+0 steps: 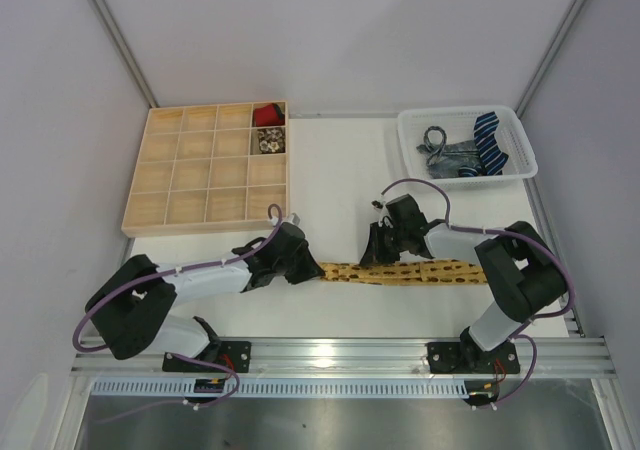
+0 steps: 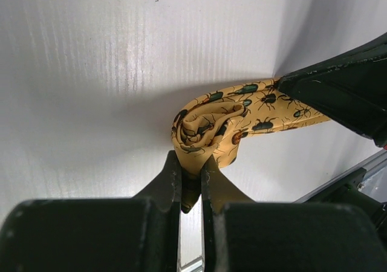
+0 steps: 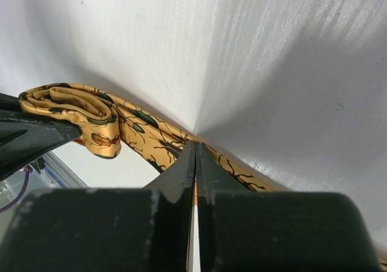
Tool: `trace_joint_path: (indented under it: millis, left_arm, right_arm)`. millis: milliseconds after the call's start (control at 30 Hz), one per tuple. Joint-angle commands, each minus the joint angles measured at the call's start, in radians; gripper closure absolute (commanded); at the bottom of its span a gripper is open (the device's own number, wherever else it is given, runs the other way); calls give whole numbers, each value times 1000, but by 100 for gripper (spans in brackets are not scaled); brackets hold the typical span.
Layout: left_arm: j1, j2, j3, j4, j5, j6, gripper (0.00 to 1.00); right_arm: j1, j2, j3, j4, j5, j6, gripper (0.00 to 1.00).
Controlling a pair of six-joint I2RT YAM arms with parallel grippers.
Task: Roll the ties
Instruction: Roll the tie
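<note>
My left gripper reaches out low, fingers clamped on the rolled end of the mustard tie, with the coil just past my tips. My right gripper tilts down, pinched shut on the tie's flat strip.

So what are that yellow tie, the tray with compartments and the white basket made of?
The yellow tie looks like smooth woven fabric, maybe silk: soft folds, slight sheen. The compartment tray looks like pale unfinished wood, with thin slat dividers. The white basket seems moulded plastic, its walls a lattice.
</note>
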Motion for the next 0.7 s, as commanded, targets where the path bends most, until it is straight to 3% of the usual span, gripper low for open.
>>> trace_joint_path:
  millis: [0,300,667]
  left_arm:
    - [0,-4,5,-10,-48,2,100]
    - [-11,46,21,-33,-57,8,100]
    - [-38,54,78,-90,-83,34,100]
  right_arm:
    - [1,21,-1,-28,59,-22,100]
    - [20,12,106,-111,45,-39,100]
    - [172,-9,195,-144,-7,3,100]
